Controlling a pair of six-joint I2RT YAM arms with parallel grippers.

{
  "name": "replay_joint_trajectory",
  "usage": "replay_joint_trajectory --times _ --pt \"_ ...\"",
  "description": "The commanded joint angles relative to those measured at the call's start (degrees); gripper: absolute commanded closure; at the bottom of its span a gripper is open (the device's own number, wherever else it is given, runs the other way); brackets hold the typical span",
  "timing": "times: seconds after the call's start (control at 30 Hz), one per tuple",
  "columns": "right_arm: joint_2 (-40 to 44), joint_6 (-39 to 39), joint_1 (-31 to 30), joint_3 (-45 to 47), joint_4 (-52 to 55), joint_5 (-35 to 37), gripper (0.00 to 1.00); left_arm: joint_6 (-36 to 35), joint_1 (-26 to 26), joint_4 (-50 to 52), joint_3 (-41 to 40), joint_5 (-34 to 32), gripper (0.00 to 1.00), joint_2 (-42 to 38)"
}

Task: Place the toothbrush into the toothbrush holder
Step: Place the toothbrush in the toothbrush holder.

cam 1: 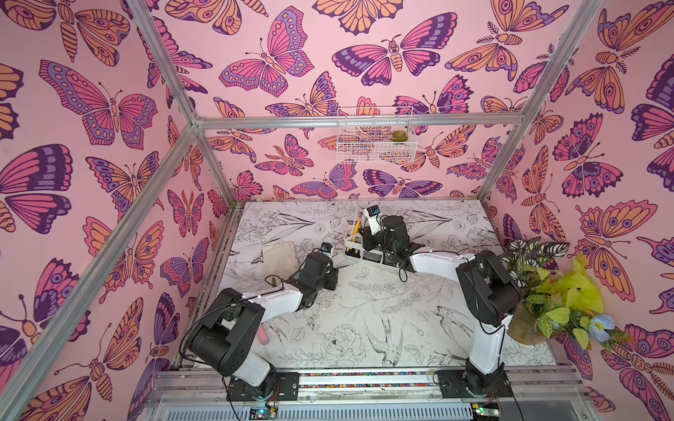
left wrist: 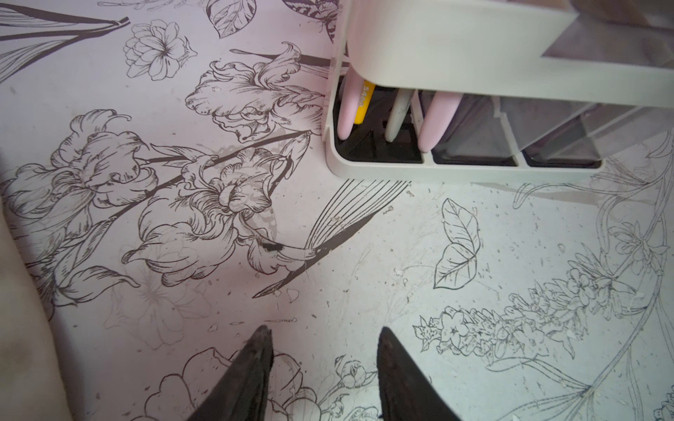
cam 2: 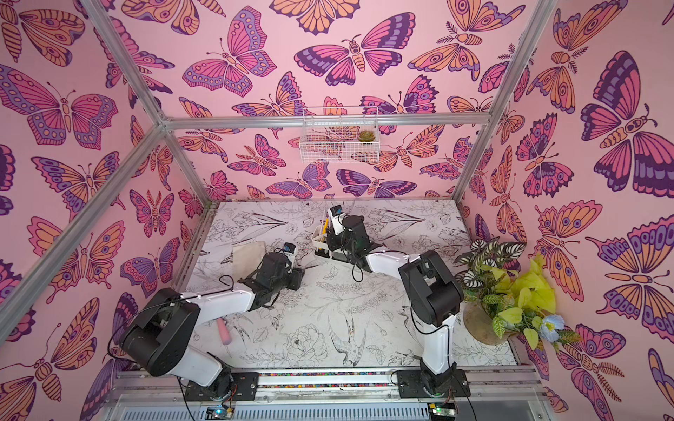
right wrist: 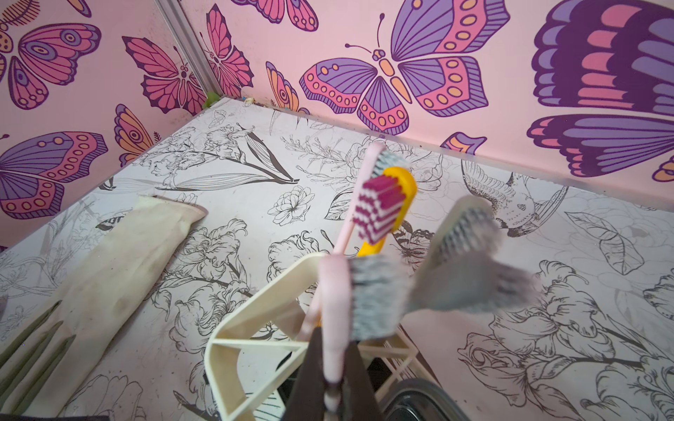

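Over the toothbrush holder (right wrist: pixel 222 368), the pink toothbrush (right wrist: pixel 332 291) was clamped head-up by the right gripper (right wrist: pixel 332 340) (to seat its handle in a slot); the left gripper (left wrist: pixel 326 331) was held parted, empty, near it.

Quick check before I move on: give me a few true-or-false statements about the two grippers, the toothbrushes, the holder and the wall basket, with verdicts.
1. The right gripper is shut on the pink toothbrush with grey bristles. True.
2. The left gripper grips a toothbrush. False: it is open and empty above the floral-print table.
3. The yellow toothbrush with magenta-and-white bristles lies flat on the table. False: it stands in the white oblong toothbrush holder.
4. The white wire basket on the back wall contains a small succulent. True.
5. The beige cloth pouch sits inside the holder. False: it lies on the table beside it.
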State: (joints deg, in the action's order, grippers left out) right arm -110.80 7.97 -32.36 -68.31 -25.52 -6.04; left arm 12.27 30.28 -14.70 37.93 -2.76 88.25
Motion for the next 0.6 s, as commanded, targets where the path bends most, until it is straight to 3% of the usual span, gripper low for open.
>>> replay_joint_trajectory --times 0.0,0.57 --pt "-0.64 1.62 -0.12 -0.7 1.24 0.0 1.0 0.03 -0.22 1.21 0.88 0.48 0.51 0.61" --pt "-1.34 1.98 -0.12 -0.74 0.27 0.81 1.0 -0.03 -0.22 1.16 0.93 0.47 0.51 0.7"
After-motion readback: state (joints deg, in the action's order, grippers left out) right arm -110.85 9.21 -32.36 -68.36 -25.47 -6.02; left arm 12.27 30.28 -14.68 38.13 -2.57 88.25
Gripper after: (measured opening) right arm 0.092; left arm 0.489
